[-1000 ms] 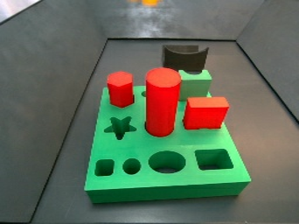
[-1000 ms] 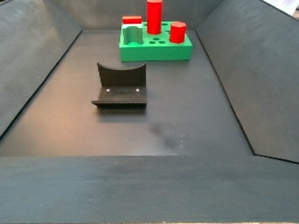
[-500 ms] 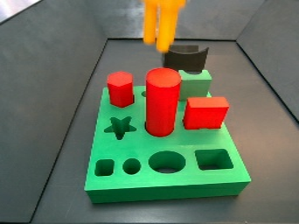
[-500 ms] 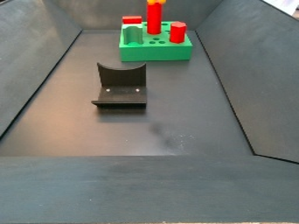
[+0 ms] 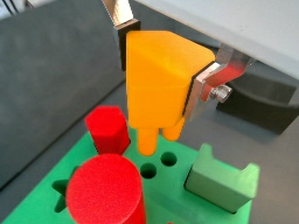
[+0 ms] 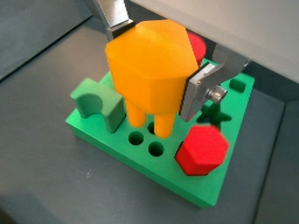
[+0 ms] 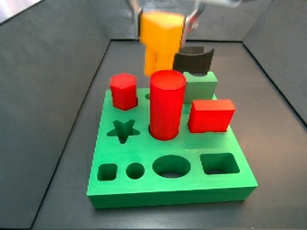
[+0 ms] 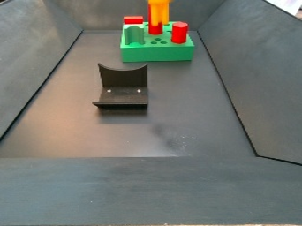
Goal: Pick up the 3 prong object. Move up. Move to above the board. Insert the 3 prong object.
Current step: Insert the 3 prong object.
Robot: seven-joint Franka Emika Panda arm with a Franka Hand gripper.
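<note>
My gripper (image 5: 163,66) is shut on the 3 prong object (image 5: 158,83), an orange-yellow block with short prongs pointing down. It also shows in a wrist view (image 6: 146,74), between the silver fingers (image 6: 197,87). It hangs above the far end of the bright green board (image 7: 132,151), near small round holes (image 6: 138,138); I cannot tell whether the prongs touch them. In one side view the piece (image 7: 161,38) (image 8: 158,11) is behind the red cylinder (image 7: 167,103). The gripper (image 7: 162,13) is blurred at the top edge.
On the board stand a red hexagonal block (image 7: 124,90), a red cube (image 7: 213,115) and a small green arch-shaped block (image 7: 202,85); a dark curved block (image 7: 192,60) stands on the floor off the board. The fixture (image 8: 120,86) stands on the dark floor mid-bin. Sloped grey walls surround the floor.
The orange piece has come down from the top edge of the side view with the gripper and now hangs lower, close over the far end of the board.
</note>
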